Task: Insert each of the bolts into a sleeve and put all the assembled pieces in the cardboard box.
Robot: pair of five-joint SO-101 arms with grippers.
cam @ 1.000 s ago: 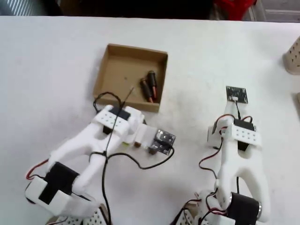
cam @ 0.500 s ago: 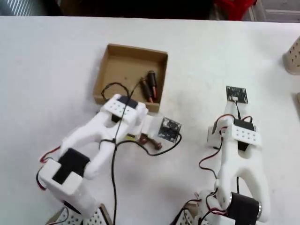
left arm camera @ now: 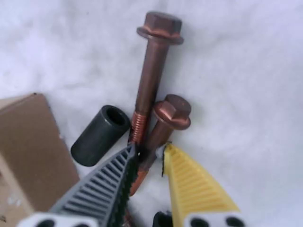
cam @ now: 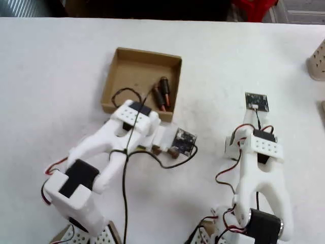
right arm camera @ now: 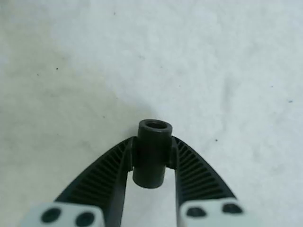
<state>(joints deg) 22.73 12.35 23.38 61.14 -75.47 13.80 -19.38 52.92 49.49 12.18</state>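
I note a white table [cam: 61,61], evenly lit, its top faintly speckled in the wrist views. Beyond its far edge the room is dark, with a red object [cam: 254,7] and a pale striped patch [cam: 18,7] towards opposite ends. A beige perforated piece [cam: 317,63] stands on the table's right side.

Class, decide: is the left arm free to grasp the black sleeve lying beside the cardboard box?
Probably not yet: its fingers grip the shorter bolt, though the sleeve lies uncovered close by.
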